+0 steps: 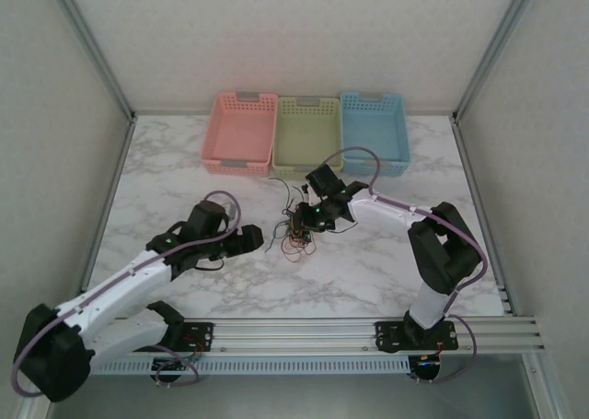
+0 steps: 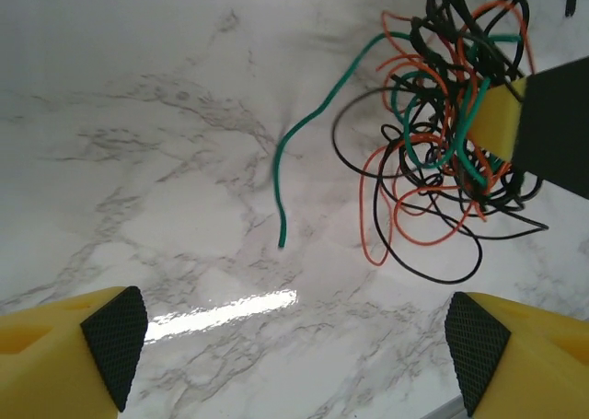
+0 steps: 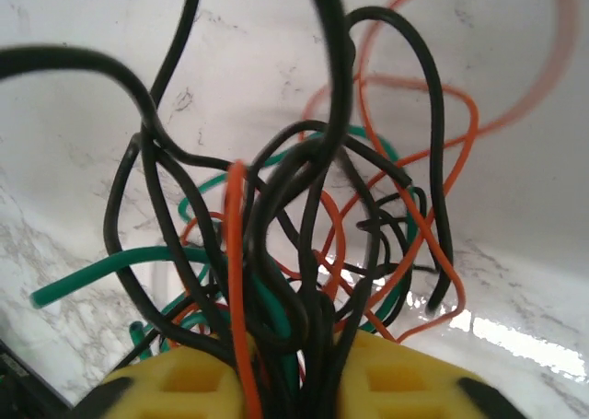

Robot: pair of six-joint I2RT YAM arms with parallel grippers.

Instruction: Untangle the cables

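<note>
The cables (image 1: 296, 237) are a tangle of thin black, green and orange wires on the marble table (image 1: 368, 262), near its middle. My right gripper (image 1: 308, 219) reaches in from the right and is shut on a bunch of them. In the right wrist view the cables (image 3: 304, 207) rise in loops out of the narrow gap between its yellow fingers (image 3: 184, 382). My left gripper (image 1: 257, 241) hovers just left of the tangle, open, with bare marble between its pads (image 2: 115, 331). One green end of the cables (image 2: 304, 129) trails out toward it.
Three baskets stand in a row at the back: pink (image 1: 239, 133), green (image 1: 306, 138), blue (image 1: 375, 132). White walls and metal posts enclose the table. A rail (image 1: 304, 331) runs along the near edge.
</note>
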